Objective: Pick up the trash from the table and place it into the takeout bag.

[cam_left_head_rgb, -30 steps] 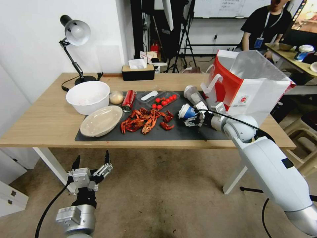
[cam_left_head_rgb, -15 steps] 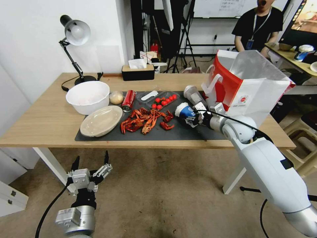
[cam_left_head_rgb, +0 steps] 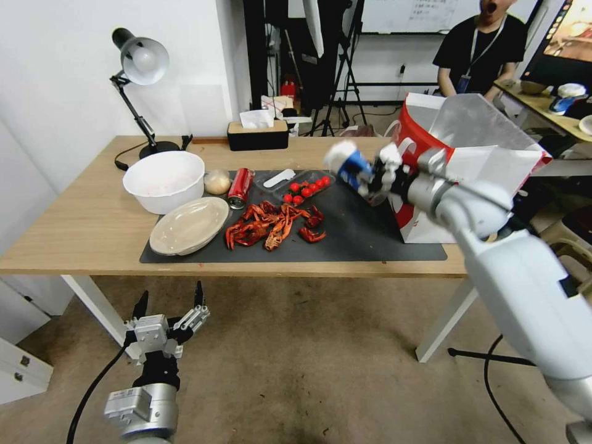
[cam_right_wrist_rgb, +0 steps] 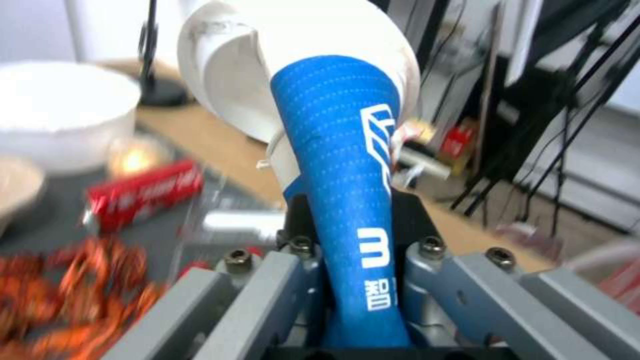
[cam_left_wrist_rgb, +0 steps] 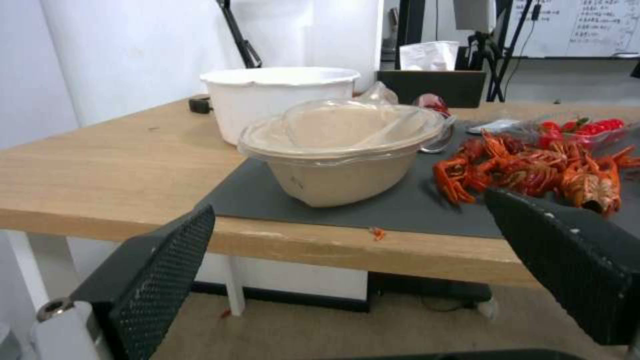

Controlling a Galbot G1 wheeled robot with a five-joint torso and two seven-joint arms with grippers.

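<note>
The table (cam_left_head_rgb: 80, 234) lies below the right gripper (cam_left_head_rgb: 377, 176), its dark mat (cam_left_head_rgb: 357, 237) under the raised arm. The takeout bag (cam_left_head_rgb: 475, 166) stands just behind and to the outer side of that gripper, mouth open upward, its red side (cam_left_head_rgb: 414, 139) facing the wrist. The right gripper is clamped on the blue paper cup (cam_left_head_rgb: 353, 165), held clear of the mat and tipped so the white lid (cam_left_head_rgb: 336, 153) points away from the bag; in the right wrist view the cup (cam_right_wrist_rgb: 347, 190) looks squeezed narrow between the fingers.

To do this step well, I judge the cup should rise above the bag's rim before it travels sideways, since the loop handle (cam_left_head_rgb: 404, 148) sits close by the fingers and could snag. Release should come only once the cup is over the opening, because the light bag may tip if nudged.

Farther off on the gripper's inner side rest the beige oval plate (cam_left_head_rgb: 188, 226), red soda can (cam_left_head_rgb: 240, 187) and small beige ball (cam_left_head_rgb: 217, 182). The left gripper (cam_left_head_rgb: 169, 324) is held level in front of the table edge, fingers apart.
</note>
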